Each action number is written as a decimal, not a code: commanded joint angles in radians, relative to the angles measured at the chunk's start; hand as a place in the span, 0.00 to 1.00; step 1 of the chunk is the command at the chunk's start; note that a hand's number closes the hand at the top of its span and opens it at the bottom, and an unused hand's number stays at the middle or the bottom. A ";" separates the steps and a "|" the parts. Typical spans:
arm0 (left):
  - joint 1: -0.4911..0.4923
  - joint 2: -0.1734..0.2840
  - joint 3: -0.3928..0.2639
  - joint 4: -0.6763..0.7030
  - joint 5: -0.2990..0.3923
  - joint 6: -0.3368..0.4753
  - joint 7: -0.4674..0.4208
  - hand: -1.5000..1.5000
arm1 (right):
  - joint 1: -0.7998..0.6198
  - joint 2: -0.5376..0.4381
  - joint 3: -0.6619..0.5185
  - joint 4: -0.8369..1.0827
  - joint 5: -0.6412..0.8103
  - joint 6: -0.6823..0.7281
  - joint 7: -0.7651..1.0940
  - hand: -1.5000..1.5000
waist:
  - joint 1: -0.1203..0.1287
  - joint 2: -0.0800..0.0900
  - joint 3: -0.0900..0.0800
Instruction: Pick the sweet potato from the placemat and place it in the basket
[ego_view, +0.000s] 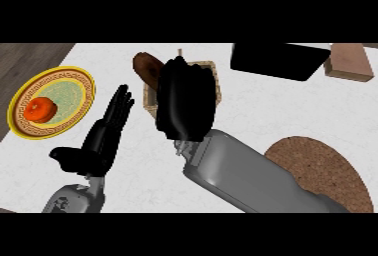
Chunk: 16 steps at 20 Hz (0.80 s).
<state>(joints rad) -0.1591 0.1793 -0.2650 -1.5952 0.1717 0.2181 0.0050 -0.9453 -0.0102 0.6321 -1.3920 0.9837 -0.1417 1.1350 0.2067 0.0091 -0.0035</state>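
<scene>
A brown sweet potato pokes out at the upper left of my right hand, over the left rim of the wicker basket. That hand hangs above the basket and hides most of it, its fingers curled on the sweet potato. The round brown cork placemat lies at the lower right, partly under my right forearm, with nothing on the part that shows. My left hand rests open to the left of the basket, fingers up, holding nothing.
A yellow-rimmed plate with a red-orange fruit sits at the left edge of the white counter. At the back right, a black tray-like object lies beside a wooden block. Dark floor shows at the far left.
</scene>
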 joint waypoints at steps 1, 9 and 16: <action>-0.010 -0.001 0.004 0.016 -0.006 0.006 0.003 0.50 | -0.131 0.010 -0.006 -0.003 -0.017 -0.130 0.208 1.00 | -0.006 -0.005 -0.002; 0.001 -0.018 0.003 0.030 -0.014 0.026 0.002 0.50 | -0.242 0.010 -0.025 0.075 -0.055 -0.112 0.349 1.00 | -0.049 -0.019 -0.004; -0.003 -0.004 0.050 0.058 -0.005 0.030 -0.018 0.50 | -0.317 0.009 -0.019 0.227 -0.046 -0.036 0.352 1.00 | -0.095 -0.017 -0.005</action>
<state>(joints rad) -0.1598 0.1784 -0.2273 -1.5465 0.1657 0.2422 -0.0038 -1.2118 -0.0144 0.5996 -1.2352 0.9388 -0.2007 1.2366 0.1302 -0.0102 -0.0085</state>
